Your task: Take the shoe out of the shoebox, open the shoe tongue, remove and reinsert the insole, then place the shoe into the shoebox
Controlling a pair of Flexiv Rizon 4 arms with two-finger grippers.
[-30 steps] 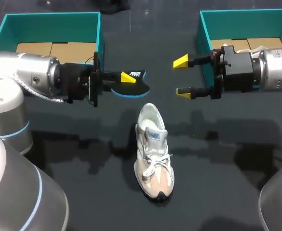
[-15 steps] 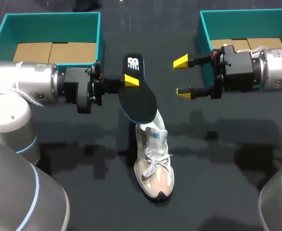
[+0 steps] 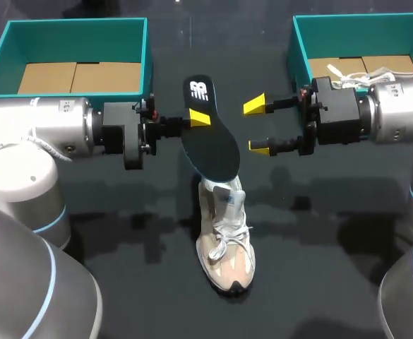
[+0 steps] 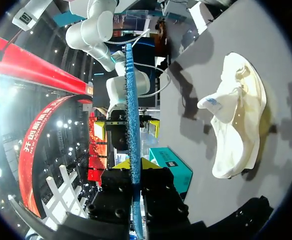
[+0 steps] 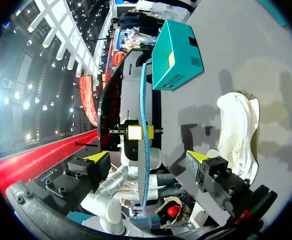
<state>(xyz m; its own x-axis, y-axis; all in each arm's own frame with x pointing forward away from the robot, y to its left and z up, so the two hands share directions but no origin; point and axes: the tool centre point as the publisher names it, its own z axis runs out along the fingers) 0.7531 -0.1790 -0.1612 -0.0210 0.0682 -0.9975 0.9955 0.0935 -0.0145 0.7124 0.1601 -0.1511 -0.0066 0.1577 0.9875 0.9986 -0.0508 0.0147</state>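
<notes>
My left gripper (image 3: 197, 119) is shut on the heel end of a black insole (image 3: 212, 145) with a white logo. The insole is about level, and its toe end is high above the white and beige shoe (image 3: 224, 244), which lies on the black table with its toe toward the front. My right gripper (image 3: 255, 127) stands open just right of the insole, not touching it. In the left wrist view the insole (image 4: 132, 115) shows edge-on between my fingers, the shoe (image 4: 238, 120) off to one side. In the right wrist view my open gripper (image 5: 148, 157) straddles the insole's edge (image 5: 144, 125).
A teal shoebox (image 3: 147, 53) with a brown cardboard floor stands at the back left. A second teal box (image 3: 296, 42) at the back right holds white paper or laces. The left box (image 5: 175, 55) also shows beyond the insole in the right wrist view.
My left gripper has turned the insole up and carried it right, pointing its toe end toward the shoe, still high above it. My right gripper has shifted left toward the insole, still open.
</notes>
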